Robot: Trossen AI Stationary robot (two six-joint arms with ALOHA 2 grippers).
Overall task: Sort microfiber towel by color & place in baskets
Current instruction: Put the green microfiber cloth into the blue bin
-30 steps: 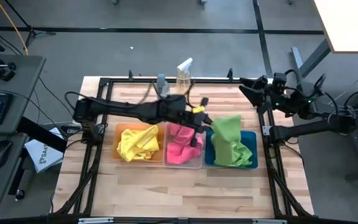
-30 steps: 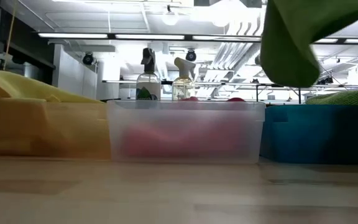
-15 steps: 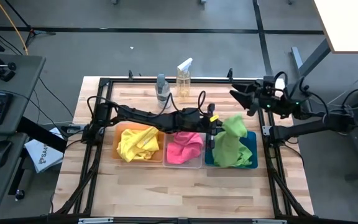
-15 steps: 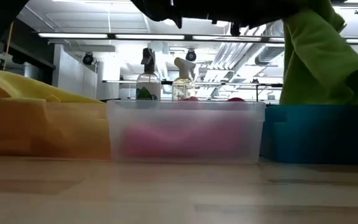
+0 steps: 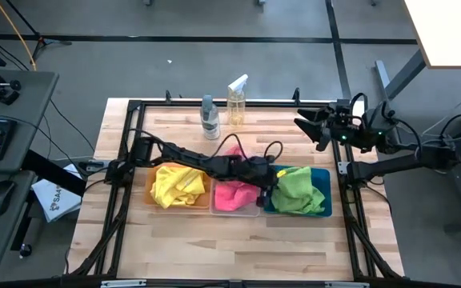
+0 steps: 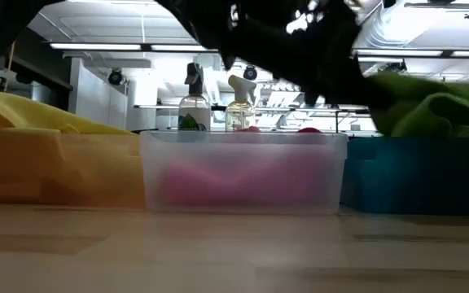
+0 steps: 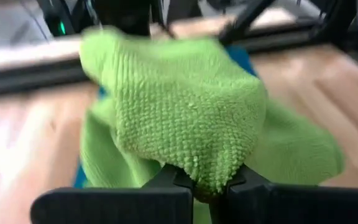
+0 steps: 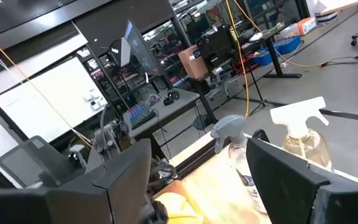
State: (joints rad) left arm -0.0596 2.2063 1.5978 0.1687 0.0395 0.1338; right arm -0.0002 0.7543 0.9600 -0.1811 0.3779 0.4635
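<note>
Lime green microfiber towel (image 5: 298,188): lay heaped in the teal blue bin (image 5: 323,178), at the right end of the row of three; one fold was pinched in the left pincer (image 7: 207,184), fingers pressed on the cloth
Left pincer: sat low over the near-left edge of the teal blue bin, its arm reaching across the clear bin (image 5: 234,210)
Hot pink towel (image 5: 234,194): lay in the clear bin, middle of the row
Yellow towel (image 5: 176,182): lay in the translucent orange bin (image 5: 154,168), left end of the row
Two spray bottles (image 5: 222,110): stood upright side by side at the far edge of the bench (image 5: 214,248)
Right pincer (image 8: 197,180): was raised just inside the bench's far right corner, fingers spread, nothing between them
</note>
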